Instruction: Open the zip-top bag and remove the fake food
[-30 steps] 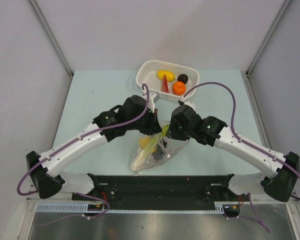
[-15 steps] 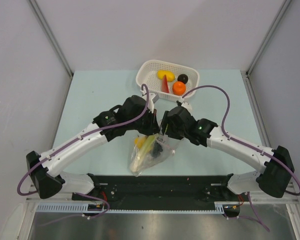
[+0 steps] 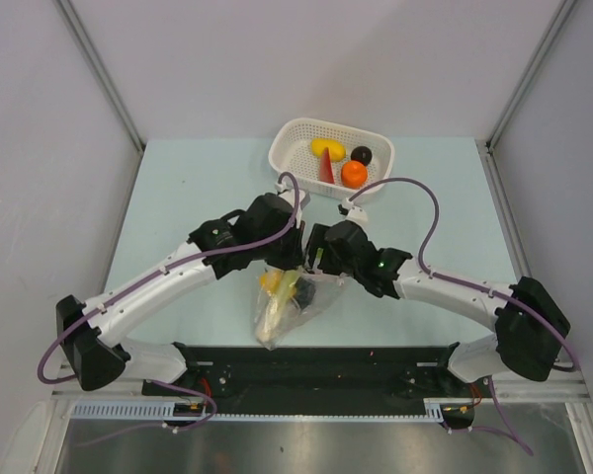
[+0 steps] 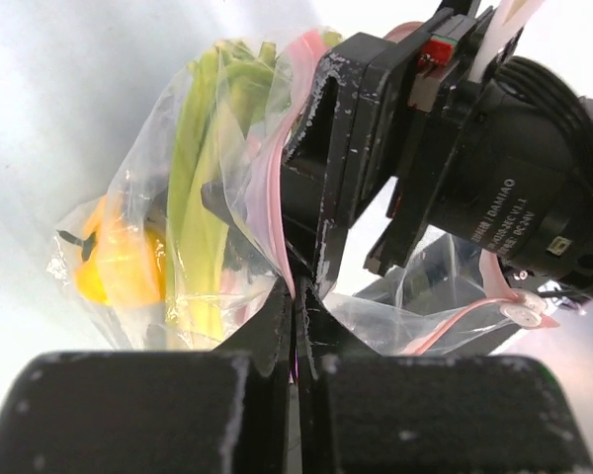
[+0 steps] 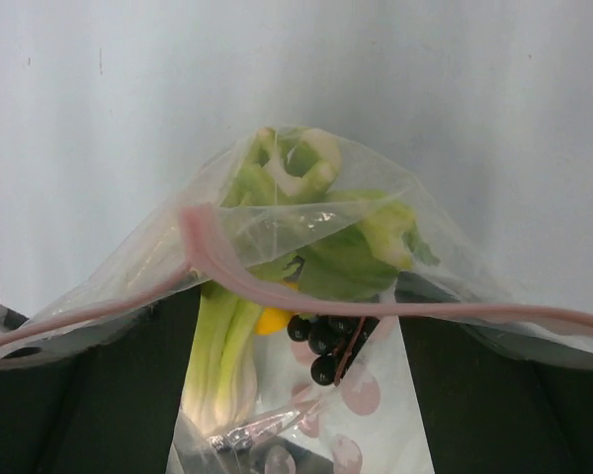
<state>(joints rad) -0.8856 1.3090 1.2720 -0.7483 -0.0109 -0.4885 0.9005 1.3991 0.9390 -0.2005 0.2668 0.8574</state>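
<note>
The clear zip-top bag [image 3: 285,304] hangs near the table's front, between the two arms. My left gripper [image 3: 293,265] is shut on its pink zip strip [image 4: 289,259], and its fingers [image 4: 277,321] are pressed together. My right gripper [image 3: 317,259] is right beside the left one and open, with its fingers [image 5: 89,395] wide apart. The bag's open mouth and pink strip [image 5: 277,292] are draped across them. Inside the bag are a green-white stalk [image 5: 222,346], a yellow piece [image 5: 272,319] and dark berries [image 5: 326,336]. In the basket lie a lemon [image 3: 324,148], a dark fruit [image 3: 362,155], an orange [image 3: 354,174] and a red piece [image 3: 324,168].
The white perforated basket [image 3: 289,139] stands at the back centre of the pale table. Grey walls close in the left, right and back. A black rail [image 3: 316,360] runs along the near edge between the arm bases.
My right arm has swung left until its gripper sits against the left gripper at the bag's mouth. The bag has shifted a little left and now hangs narrower.
</note>
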